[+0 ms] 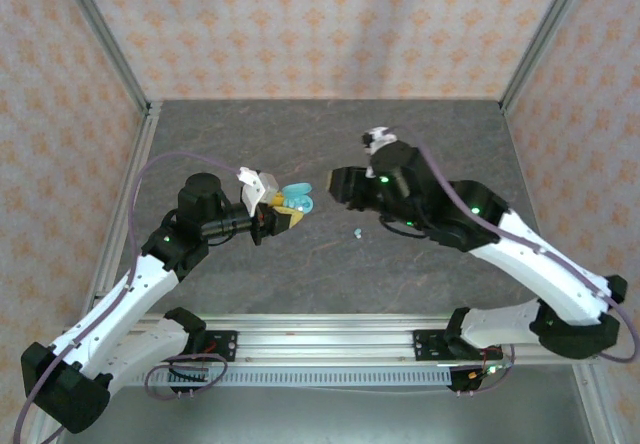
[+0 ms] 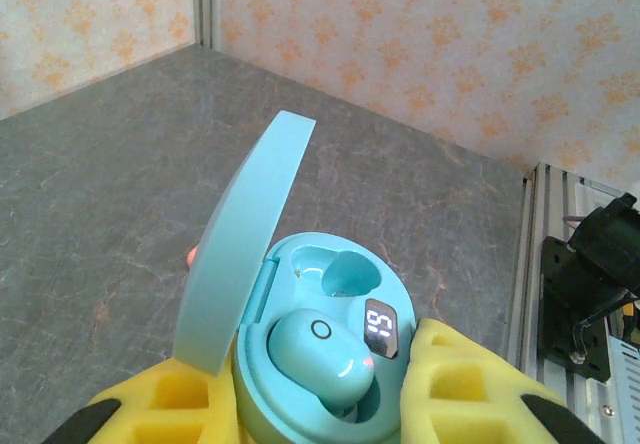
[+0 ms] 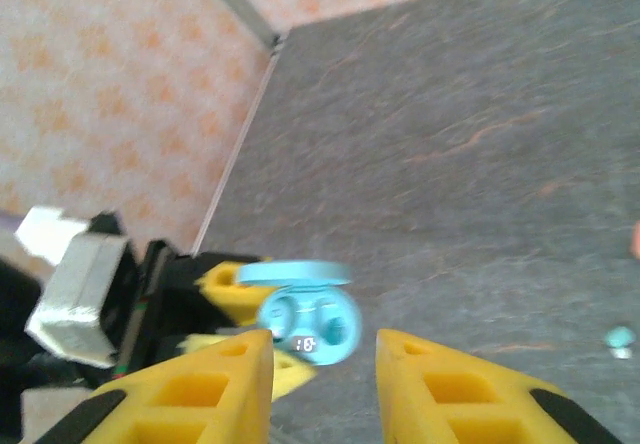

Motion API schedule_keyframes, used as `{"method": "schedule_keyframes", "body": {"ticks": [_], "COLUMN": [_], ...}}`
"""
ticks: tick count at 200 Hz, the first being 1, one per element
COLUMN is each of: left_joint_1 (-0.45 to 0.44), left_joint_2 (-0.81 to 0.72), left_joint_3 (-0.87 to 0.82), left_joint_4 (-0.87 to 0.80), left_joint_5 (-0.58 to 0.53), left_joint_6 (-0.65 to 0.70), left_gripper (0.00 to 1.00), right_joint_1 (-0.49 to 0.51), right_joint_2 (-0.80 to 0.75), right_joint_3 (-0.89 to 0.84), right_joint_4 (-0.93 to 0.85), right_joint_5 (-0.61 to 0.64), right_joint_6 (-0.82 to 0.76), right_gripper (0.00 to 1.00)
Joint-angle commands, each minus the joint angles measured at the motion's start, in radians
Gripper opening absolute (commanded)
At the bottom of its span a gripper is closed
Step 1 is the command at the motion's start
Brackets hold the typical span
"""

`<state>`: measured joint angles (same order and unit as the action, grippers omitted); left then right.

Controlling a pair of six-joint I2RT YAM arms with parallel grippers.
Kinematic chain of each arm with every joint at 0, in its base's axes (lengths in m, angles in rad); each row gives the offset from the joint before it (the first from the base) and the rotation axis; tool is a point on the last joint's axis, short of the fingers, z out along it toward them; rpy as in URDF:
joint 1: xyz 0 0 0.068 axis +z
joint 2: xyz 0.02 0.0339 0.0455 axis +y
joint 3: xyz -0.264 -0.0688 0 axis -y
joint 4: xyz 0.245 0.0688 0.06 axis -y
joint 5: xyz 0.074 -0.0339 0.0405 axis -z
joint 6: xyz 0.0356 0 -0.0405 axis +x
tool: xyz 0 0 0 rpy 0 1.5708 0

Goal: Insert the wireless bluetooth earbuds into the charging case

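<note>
My left gripper (image 1: 285, 212) is shut on a light blue charging case (image 1: 296, 204), held above the table with its lid open. In the left wrist view the case (image 2: 330, 364) sits between the yellow fingers (image 2: 460, 384). One light blue earbud (image 2: 320, 354) lies in the near socket, the far socket (image 2: 350, 274) is empty, and a small display is lit. My right gripper (image 1: 335, 186) hovers just right of the case, open with nothing between its fingers (image 3: 215, 384); the case (image 3: 310, 319) shows beyond them. A loose light blue earbud (image 1: 358, 233) lies on the table (image 3: 619, 339).
A small salmon-red piece (image 2: 191, 255) peeks out on the table behind the lid, and a similar spot (image 3: 636, 239) is at the right wrist view's edge. Patterned walls with metal posts (image 1: 125, 64) enclose the dark table. An aluminium rail (image 1: 320, 349) runs along the near edge.
</note>
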<state>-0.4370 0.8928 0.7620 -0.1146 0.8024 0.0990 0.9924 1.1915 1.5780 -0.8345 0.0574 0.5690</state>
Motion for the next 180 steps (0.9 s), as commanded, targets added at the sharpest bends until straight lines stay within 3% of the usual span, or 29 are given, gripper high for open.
{"method": "schedule_keyframes", "body": {"ticks": [1, 32, 69, 122, 180], "left_joint_1": [-0.005, -0.006, -0.006, -0.006, -0.006], "left_joint_2": [-0.010, -0.024, -0.042, -0.078, -0.102], "left_joint_3": [0.014, 0.001, -0.007, -0.035, -0.049], "left_joint_4": [0.020, 0.016, -0.014, -0.029, -0.059], "left_joint_5": [-0.015, -0.022, -0.034, -0.061, -0.078], "left_joint_6": [-0.001, -0.004, 0.005, 0.008, 0.020], "left_gripper": [0.13, 0.13, 0.13, 0.13, 0.13], "right_joint_1": [-0.098, -0.221, -0.271, -0.267, -0.217], "right_joint_2": [-0.067, -0.074, 0.022, 0.292, 0.558], "right_joint_3": [-0.081, -0.250, -0.414, -0.387, -0.264], "right_joint_4": [-0.133, -0.096, 0.035, 0.041, -0.070], "right_joint_5": [0.051, -0.079, -0.188, -0.194, -0.094], "right_joint_6": [0.036, 0.039, 0.042, 0.059, 0.037], "right_gripper": [0.33, 0.33, 0.32, 0.27, 0.25]}}
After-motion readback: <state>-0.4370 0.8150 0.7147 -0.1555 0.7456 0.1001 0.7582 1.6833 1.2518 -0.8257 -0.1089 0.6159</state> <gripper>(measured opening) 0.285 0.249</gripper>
